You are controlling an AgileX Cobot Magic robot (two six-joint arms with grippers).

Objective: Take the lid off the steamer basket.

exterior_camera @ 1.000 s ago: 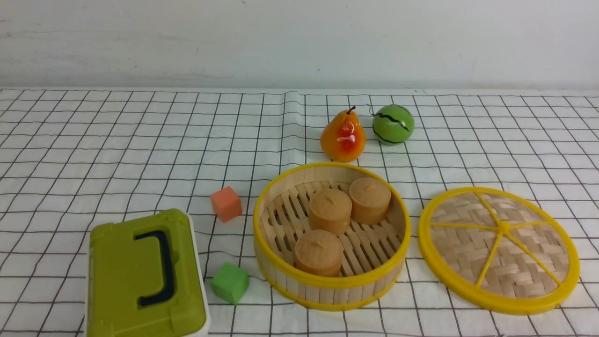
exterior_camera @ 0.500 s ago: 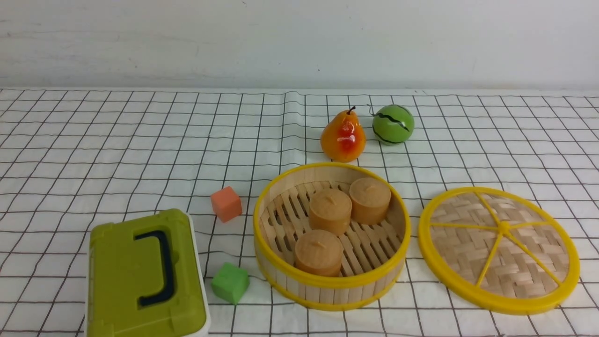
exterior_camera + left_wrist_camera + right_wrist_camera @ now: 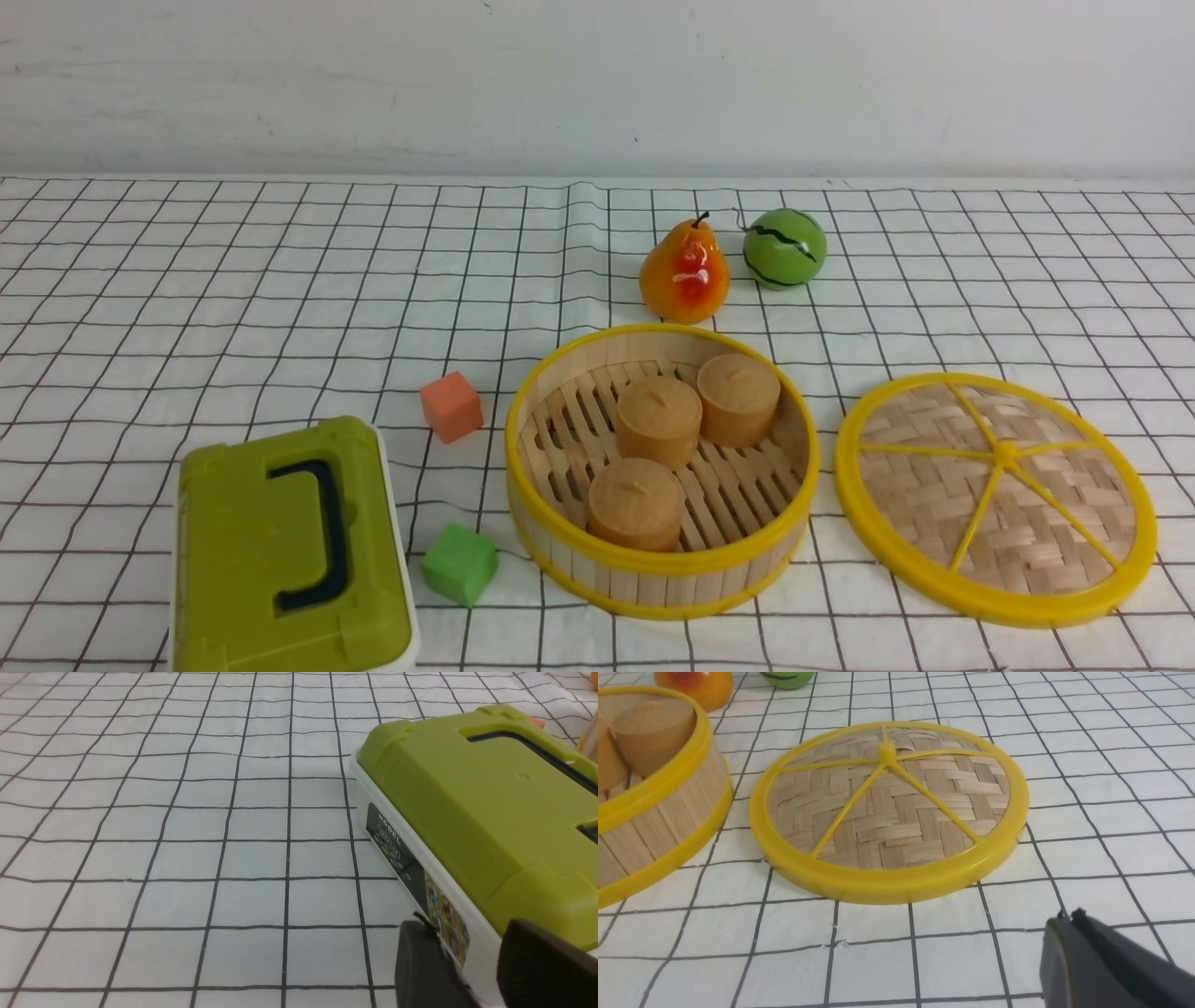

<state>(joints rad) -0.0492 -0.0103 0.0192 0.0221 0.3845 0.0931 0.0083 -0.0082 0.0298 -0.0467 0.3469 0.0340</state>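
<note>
With the lid flat on the table just beside the open steamer basket, I judge the removal done; my right gripper is closed and empty, my left parted, so I need only hold both arms clear.

The round woven-bamboo lid lies flat on the desk, which is covered with a white cloth in a dark grid; the desk's edges are out of sight. Five yellow spokes run from its raised hub to the yellow rim. Near it, apart from it, stands the steamer basket, partly in view and uncovered, with yellow bands around its pale strips and small round brown pieces inside. Beyond are parts of an orange-red fruit and a green ball. The right gripper is shut, well apart from the lid.
</note>
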